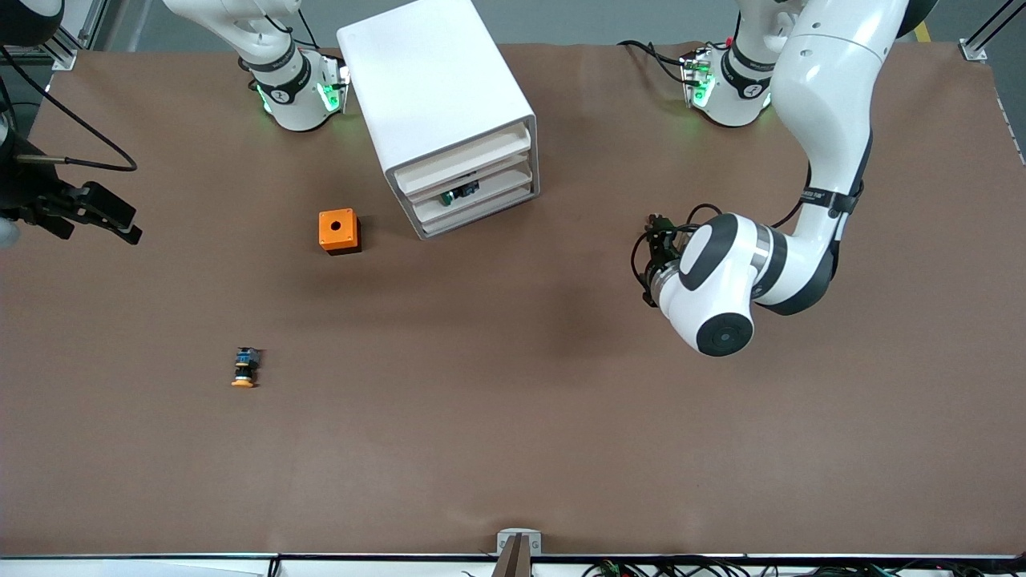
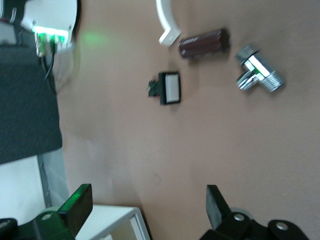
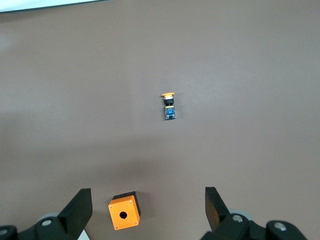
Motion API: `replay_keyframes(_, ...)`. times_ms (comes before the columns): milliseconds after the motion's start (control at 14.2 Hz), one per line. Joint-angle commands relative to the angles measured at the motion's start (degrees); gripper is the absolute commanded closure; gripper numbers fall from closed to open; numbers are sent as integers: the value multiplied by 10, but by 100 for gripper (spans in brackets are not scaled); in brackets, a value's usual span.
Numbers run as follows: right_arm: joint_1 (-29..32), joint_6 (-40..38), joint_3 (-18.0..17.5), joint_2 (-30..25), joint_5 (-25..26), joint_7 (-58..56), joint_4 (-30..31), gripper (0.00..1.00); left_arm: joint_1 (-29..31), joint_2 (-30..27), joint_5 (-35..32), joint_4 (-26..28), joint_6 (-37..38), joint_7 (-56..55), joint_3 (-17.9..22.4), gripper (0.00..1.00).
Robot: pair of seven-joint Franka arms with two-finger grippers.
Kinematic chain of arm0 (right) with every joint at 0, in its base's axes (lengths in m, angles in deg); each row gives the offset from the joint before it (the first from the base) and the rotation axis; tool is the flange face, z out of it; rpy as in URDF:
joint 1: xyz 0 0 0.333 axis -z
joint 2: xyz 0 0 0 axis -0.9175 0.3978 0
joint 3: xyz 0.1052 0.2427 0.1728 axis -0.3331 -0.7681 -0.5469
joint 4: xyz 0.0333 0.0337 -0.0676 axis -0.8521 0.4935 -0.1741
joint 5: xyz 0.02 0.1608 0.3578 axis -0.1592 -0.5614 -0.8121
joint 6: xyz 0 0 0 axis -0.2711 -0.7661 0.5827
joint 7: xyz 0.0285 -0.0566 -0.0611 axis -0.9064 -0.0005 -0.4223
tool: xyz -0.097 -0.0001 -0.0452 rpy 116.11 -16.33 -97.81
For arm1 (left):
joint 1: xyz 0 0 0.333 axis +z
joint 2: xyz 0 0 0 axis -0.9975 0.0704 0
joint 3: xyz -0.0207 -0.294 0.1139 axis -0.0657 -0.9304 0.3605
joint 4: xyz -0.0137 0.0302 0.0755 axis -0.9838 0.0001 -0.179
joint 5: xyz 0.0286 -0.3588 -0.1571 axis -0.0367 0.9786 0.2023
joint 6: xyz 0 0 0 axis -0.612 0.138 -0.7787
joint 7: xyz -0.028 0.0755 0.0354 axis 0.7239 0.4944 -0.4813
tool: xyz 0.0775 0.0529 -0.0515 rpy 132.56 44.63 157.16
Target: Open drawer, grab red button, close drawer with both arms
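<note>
The white cabinet (image 1: 437, 104) stands between the two arm bases, and its top drawer (image 1: 469, 159) is pushed in. A small black and blue thing (image 1: 458, 193) peeks out just under that drawer; I cannot tell whether it is the button. My left gripper (image 1: 651, 264) hovers over the table toward the left arm's end, facing the cabinet. Its fingers are open and empty (image 2: 147, 210), with a cabinet corner (image 2: 112, 222) low between them. My right gripper (image 1: 96, 231) hangs high at the right arm's end. It is open (image 3: 147, 210) and looks down on the orange box (image 3: 125, 211).
An orange box with a hole (image 1: 339, 231) sits beside the cabinet. A yellow-capped button (image 1: 244, 369) lies nearer the front camera. The left wrist view shows a chrome fitting (image 2: 259, 76), a brown block (image 2: 204, 43), a black switch (image 2: 168, 88) and a white hook (image 2: 167, 22).
</note>
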Motion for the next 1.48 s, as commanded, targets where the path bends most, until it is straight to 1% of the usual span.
replay_keyframes(0, 10, -3, -7, -10, -4, -2, 10, 0, 6, 13, 49, -9, 11, -41, 1, 0)
replay_keyframes(211, 9, -2, -7, -11, -4, -1, 11, 0, 6, 26, 92, -10, 11, -88, 2, 0)
replay_keyframes(422, 9, -1, -7, -11, -4, -1, 12, 0, 7, 41, 158, -10, 11, -131, 4, 0)
replay_keyframes(563, 10, -2, -7, -10, -4, -1, 12, 0, 8, 50, 188, -10, 8, -156, 6, 0)
replay_keyframes(845, 11, -3, -7, -11, -4, -1, 12, 0, 8, 75, 245, -10, 8, -152, 7, 0)
replay_keyframes(1056, 11, -3, -7, -10, -4, -1, 12, 0, 0, 82, 254, -10, 8, -156, 6, 0)
replay_keyframes(1197, 11, -3, -7, -10, -4, -1, 12, 0, 0, 89, 288, -10, 8, -156, 7, 0)
replay_keyframes(1408, 11, -3, -7, -10, -4, -2, 13, 0, 1, 100, 313, -10, 9, -157, 6, 1)
